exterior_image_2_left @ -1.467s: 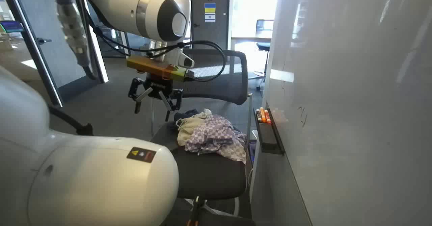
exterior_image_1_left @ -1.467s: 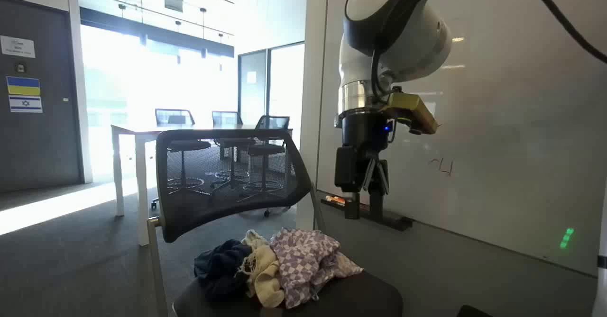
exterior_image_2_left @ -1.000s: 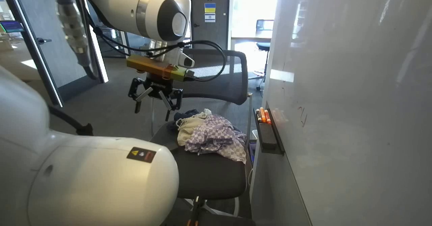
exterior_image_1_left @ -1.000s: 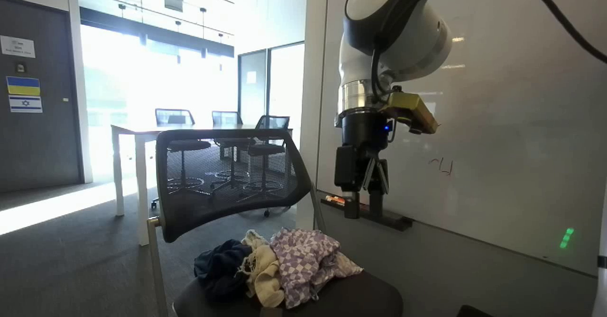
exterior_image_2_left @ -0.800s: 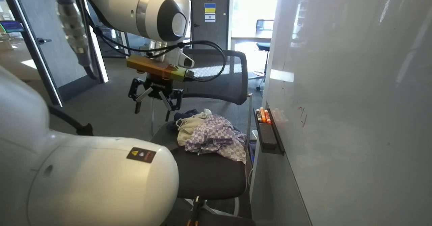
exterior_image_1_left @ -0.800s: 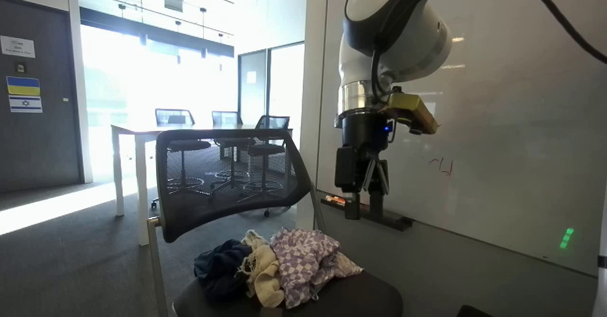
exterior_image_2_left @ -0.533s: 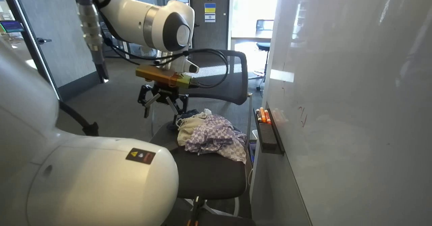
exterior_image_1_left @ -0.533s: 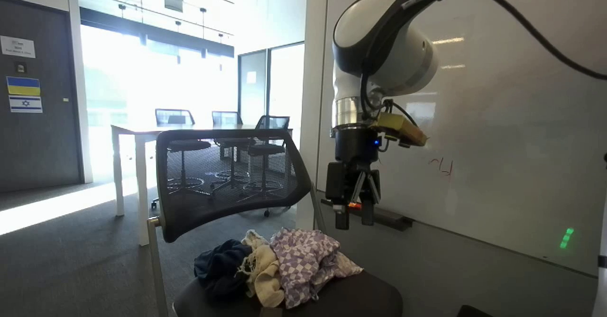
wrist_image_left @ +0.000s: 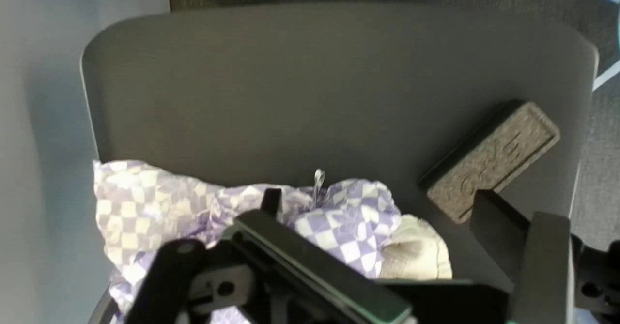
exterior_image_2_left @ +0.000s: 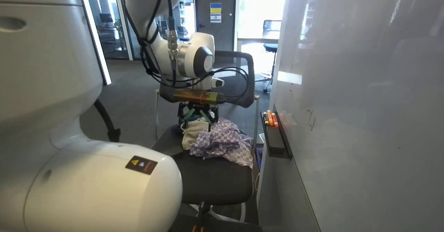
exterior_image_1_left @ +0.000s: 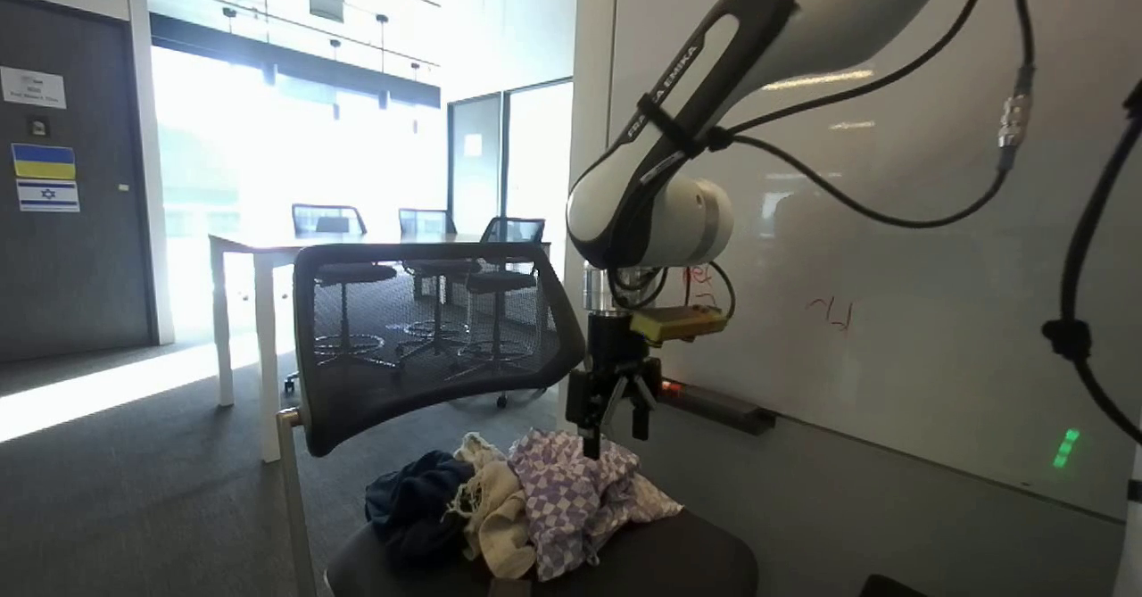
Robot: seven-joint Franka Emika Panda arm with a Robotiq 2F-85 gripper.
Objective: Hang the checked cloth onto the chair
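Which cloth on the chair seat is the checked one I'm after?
The purple-and-white cloth, lying nearest the whiteboard. Its checks set it apart: the fringed cream cloth beside it and the dark blue cloth past that look plain.

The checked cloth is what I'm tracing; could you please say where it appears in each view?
In an exterior view: the checked cloth is at bottom centre.
In an exterior view: the checked cloth is just below centre.
In the wrist view: the checked cloth runs from lower left to bottom centre, partly hidden by the claw.
Shared landmark: the cream cloth, to its left in both exterior views and to its right in the wrist view.
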